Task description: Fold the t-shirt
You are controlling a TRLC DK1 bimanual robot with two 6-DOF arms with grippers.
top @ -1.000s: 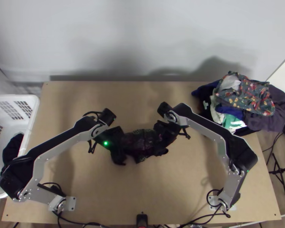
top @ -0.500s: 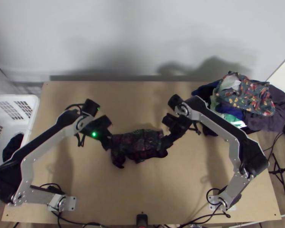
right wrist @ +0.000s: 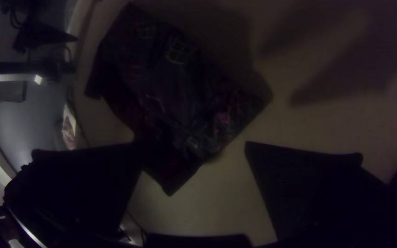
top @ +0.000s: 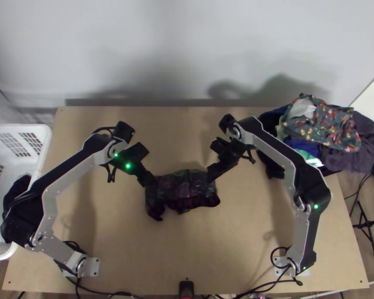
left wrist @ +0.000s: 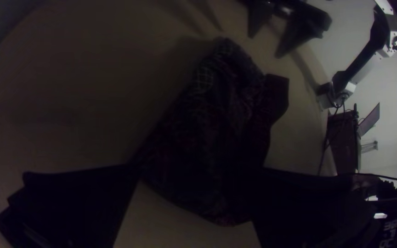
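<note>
A dark patterned t-shirt (top: 182, 190) lies as a small rumpled bundle at mid-table, wider than deep, a dark tail sticking out at its lower left. My left gripper (top: 149, 183) is at the bundle's upper left end, my right gripper (top: 211, 175) at its upper right corner. In the left wrist view the left gripper (left wrist: 196, 170) stands open, with the shirt (left wrist: 207, 133) stretching between and beyond its fingers. The right wrist view has the right gripper (right wrist: 191, 147) wide open, the shirt (right wrist: 175, 92) beyond it and partly behind one finger.
A pile of clothes (top: 321, 129) lies at the table's back right corner. At the left edge stands a white basket (top: 40, 144) with dark cloth (top: 16, 192) in it. A small black device (top: 186, 288) sits at the near edge. Bare wood surrounds the shirt.
Both grippers have drawn back from over the shirt, the left toward the upper left, the right up the picture. More of the bundle is uncovered, and it lies about where it was.
</note>
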